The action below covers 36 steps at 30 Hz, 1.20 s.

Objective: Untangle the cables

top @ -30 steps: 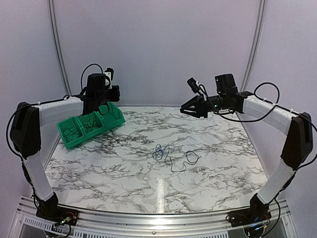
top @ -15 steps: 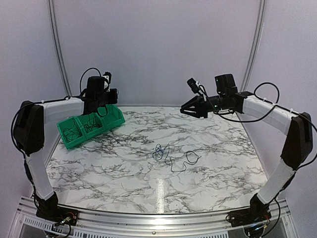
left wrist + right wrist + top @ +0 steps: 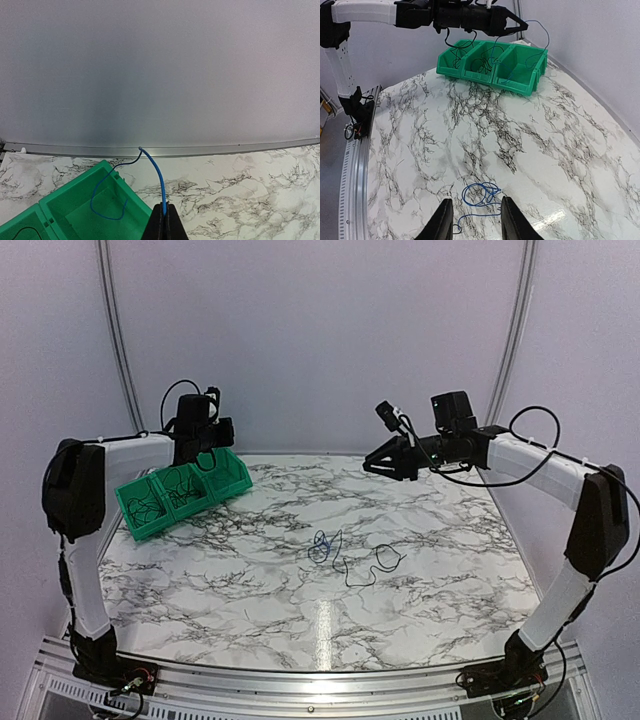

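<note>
Now, L tool [image 3: 164, 206] pinching blue cable [image 3: 158, 174] over green bin [image 3: 70, 183], R tool [image 3: 476, 201] open, empty.

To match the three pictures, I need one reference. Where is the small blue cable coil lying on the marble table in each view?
Top external: blue coil, just below the picture's centre.
Left wrist: not in it; the blue strand there is another, pinched by the left fingers.
Right wrist: the coil at bottom centre, just above the open right fingers.
Shared landmark: the green bin.
</note>
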Each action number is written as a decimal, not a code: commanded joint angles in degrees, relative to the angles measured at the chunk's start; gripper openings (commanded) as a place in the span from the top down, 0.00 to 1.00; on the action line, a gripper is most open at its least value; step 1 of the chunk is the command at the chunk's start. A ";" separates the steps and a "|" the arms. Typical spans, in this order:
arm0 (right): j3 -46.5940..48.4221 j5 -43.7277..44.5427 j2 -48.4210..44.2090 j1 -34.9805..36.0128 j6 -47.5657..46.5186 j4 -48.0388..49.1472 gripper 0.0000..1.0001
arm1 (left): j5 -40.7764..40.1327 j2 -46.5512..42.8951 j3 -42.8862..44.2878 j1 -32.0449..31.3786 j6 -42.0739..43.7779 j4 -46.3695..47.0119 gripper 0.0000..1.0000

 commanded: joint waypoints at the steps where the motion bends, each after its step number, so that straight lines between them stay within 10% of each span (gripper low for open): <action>1: 0.92 0.77 0.95 -0.35 -1.19 -1.12 0.67 | 1.50 3.93 5.56 1.58 -1.50 -1.03 1.00; 12: 1.62 1.69 2.50 -0.35 -2.50 -2.47 0.67 | 1.99 13.70 16.60 3.83 -2.16 -3.11 1.00; 36: 1.71 1.31 3.00 -0.20 -2.30 -2.62 0.70 | 6.04 9.58 0.16 4.22 -6.67 -2.65 1.00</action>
